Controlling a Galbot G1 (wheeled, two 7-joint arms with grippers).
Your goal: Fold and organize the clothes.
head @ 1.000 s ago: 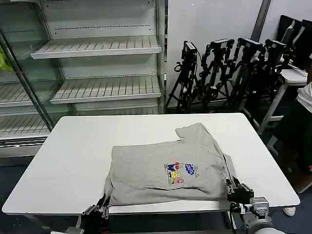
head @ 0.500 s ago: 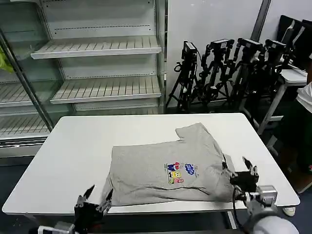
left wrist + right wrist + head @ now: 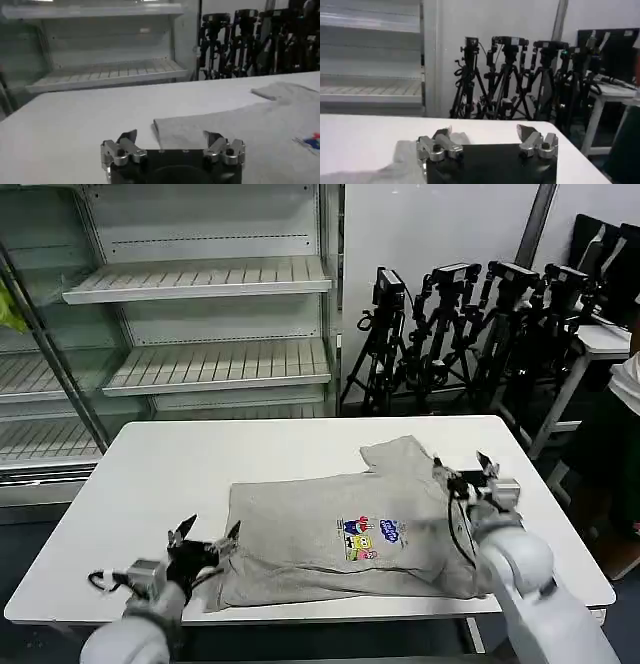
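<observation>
The left gripper reaches in low from the near left edge of the white table, its forearm rising from below the tabletop and its fingers spread wide, holding nothing. The light grey T-shirt lies flat just ahead of those fingertips, its near left corner beside the gripper but not between the fingers; in the left wrist view the open gripper faces the shirt's folded edge across a strip of bare table. The cartoon print sits on the chest, between the two grippers and closer to the right one. The right gripper comes in from the near right, its pale forearm angled up over the shirt's right side, fingers also wide apart and empty, poised to the right of the sleeve that sticks out toward the far edge. Beyond the table stand empty shelves and a row of black tripods.
</observation>
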